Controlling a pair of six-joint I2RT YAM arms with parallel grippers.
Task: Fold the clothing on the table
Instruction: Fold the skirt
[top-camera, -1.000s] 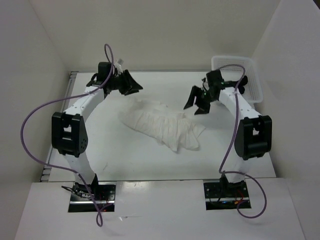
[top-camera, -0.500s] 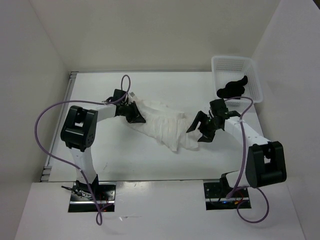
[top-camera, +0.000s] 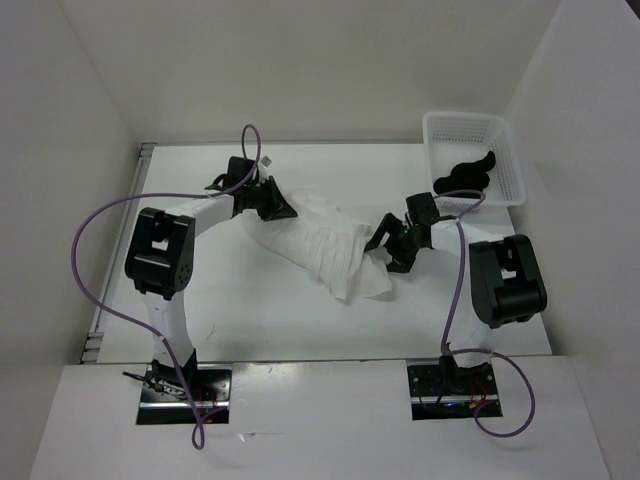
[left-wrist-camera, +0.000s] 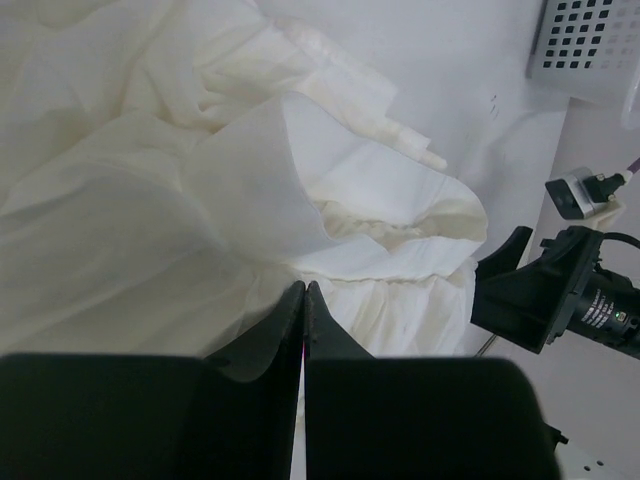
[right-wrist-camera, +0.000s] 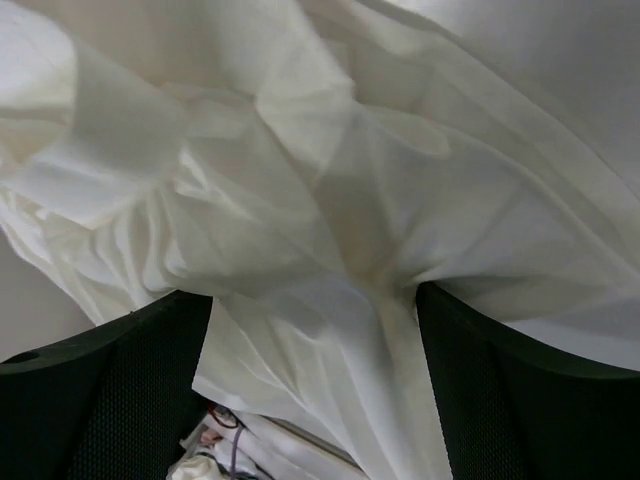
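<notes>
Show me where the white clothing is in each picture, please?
Top external: the clothing lies in the middle, between the left claw and the right claw.
Left wrist: it fills left and middle, above the shut left claw.
Right wrist: it fills nearly everything.
Shared landmark: the open right claw, black at right in the left wrist view.

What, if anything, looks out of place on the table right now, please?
Only the clothing: it lies crumpled and slanted across the table, not flat. The left gripper pinches its far-left end; the right gripper stands open over its other end. Nothing looks spilled or damaged.
</notes>
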